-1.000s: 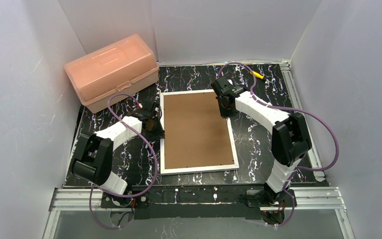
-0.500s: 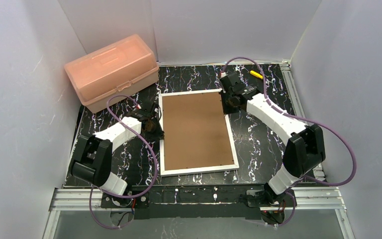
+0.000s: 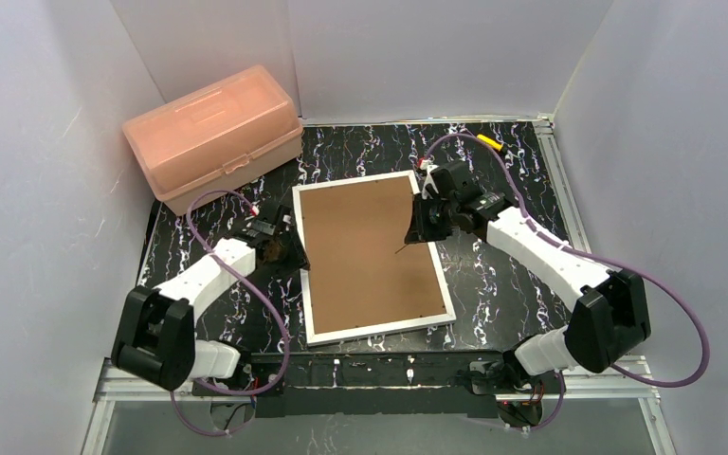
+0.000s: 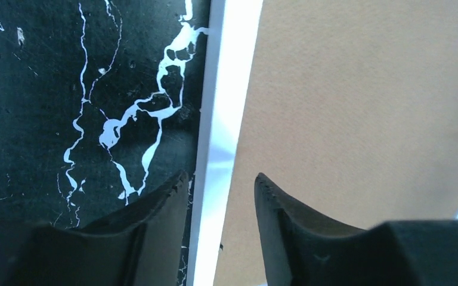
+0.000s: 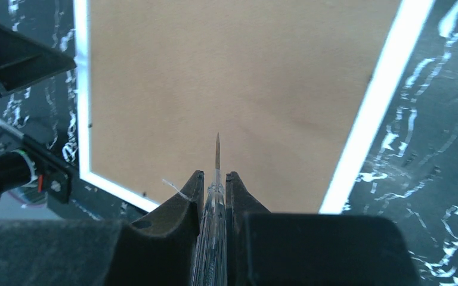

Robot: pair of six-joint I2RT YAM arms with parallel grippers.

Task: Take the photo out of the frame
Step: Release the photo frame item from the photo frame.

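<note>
The frame [image 3: 370, 251] lies face down on the black marbled table, brown fibreboard back up, slightly turned. The photo is hidden under the backing. My left gripper [image 3: 289, 248] is at the frame's left edge; in the left wrist view it [image 4: 220, 177] is open, one finger over the table and one over the brown back, with the white border [image 4: 226, 89] between them. My right gripper [image 3: 427, 216] is over the frame's upper right part. It [image 5: 215, 174] is shut on a clear-handled tool [image 5: 217, 152] whose thin metal tip points over the brown back [image 5: 232, 77].
A pink plastic box [image 3: 213, 136] stands at the back left. A small yellow object [image 3: 489, 142] lies at the back right. White walls enclose the table on three sides. The left arm's end shows in the right wrist view [image 5: 18, 59].
The frame has turned, its far left corner swinging left. My right gripper moved from the frame's far right corner to over the backing. My left gripper shifted along the left edge.
</note>
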